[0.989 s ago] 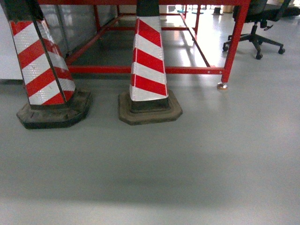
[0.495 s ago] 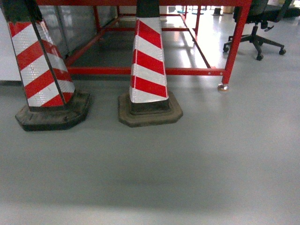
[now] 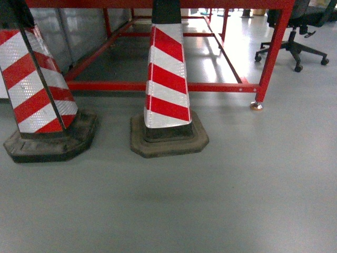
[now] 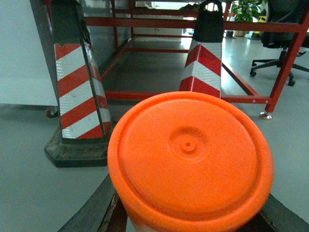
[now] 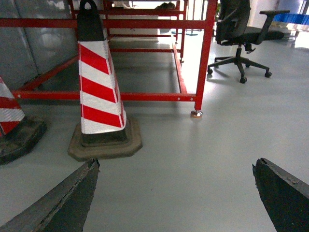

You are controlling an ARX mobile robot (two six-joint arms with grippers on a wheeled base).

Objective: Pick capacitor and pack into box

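Two traffic cones, one on the left [image 3: 37, 89] and one in the middle [image 3: 167, 79], wear slanting red and white stripes above dark, grimy bases, with black tops. The frame [image 3: 174, 87] behind them is bright red, the floor [image 3: 210, 200] a plain pale grey, and the office chair [image 3: 295, 31] black. In the left wrist view a round lid [image 4: 190, 159] is plain vivid orange.
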